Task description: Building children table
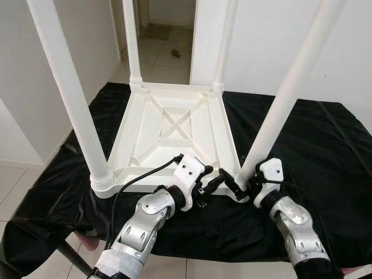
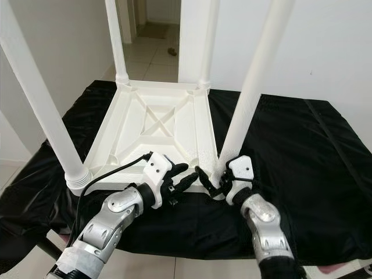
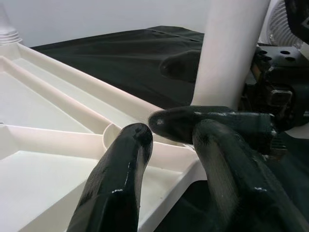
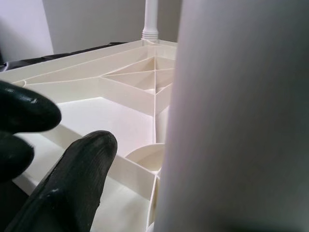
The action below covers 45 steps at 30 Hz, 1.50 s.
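Both claws (image 1: pixel 232 183) apparently meet at table (image 1: pixel 174 128) corner.

We see the table (image 1: pixel 174 136) upside down on the cloth (image 1: pixel 314 157), its four legs standing up from the corners. Our left gripper (image 1: pixel 214 183) and right gripper (image 1: pixel 235 186) meet at the near right leg (image 1: pixel 290 93).
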### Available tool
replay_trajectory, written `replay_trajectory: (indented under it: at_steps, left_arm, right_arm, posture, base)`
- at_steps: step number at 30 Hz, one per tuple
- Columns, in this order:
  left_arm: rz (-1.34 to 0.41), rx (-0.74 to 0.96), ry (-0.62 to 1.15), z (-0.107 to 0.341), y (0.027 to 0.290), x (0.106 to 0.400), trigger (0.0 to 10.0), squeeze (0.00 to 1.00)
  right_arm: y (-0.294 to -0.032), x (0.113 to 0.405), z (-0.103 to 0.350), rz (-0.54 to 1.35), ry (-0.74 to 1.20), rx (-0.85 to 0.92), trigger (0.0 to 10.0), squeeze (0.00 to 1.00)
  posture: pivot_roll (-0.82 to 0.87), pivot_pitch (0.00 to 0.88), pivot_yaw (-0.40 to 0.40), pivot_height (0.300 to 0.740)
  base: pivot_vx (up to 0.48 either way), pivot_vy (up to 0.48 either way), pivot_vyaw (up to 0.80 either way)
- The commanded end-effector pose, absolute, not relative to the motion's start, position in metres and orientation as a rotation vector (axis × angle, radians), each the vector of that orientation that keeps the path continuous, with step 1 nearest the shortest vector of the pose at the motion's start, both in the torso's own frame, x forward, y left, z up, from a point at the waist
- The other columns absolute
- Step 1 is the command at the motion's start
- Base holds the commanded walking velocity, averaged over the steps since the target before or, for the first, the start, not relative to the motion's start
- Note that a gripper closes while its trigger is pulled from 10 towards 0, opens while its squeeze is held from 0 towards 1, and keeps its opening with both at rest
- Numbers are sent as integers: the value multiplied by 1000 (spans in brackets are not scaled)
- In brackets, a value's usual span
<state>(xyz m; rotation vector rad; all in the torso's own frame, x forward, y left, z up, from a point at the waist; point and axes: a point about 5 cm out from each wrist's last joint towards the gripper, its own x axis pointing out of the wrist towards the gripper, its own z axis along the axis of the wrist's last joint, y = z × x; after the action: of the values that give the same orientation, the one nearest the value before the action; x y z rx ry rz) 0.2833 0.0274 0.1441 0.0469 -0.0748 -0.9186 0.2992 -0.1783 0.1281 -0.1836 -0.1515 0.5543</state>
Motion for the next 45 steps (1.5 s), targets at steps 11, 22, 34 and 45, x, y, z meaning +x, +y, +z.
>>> replay_trajectory:
  at_steps: [11, 22, 34, 45]
  left_arm:
    - [-928, 70, -76, 143, 28, 281, 10000, 0]
    - [-928, 73, -69, 141, 29, 280, 10000, 0]
    - [-908, 55, -69, 143, 31, 280, 10000, 0]
    - [-904, 51, -57, 142, 32, 277, 10000, 0]
  right_arm:
    - [-190, 296, 109, 706, -34, -237, 0, 0]
    - [-200, 292, 99, 524, -51, -155, 0, 0]
    - [-197, 292, 95, 129, -81, -73, 0, 0]
    - [-191, 300, 94, -176, -54, -79, 0, 0]
  posture:
    - [-13, 0, -8, 740]
    - [-9, 0, -15, 740]
    - [-7, 0, -10, 740]
    - [10, 0, -5, 740]
  base:
    - [0, 0, 0]
    - [0, 0, 0]
    - [0, 0, 0]
    - [0, 0, 0]
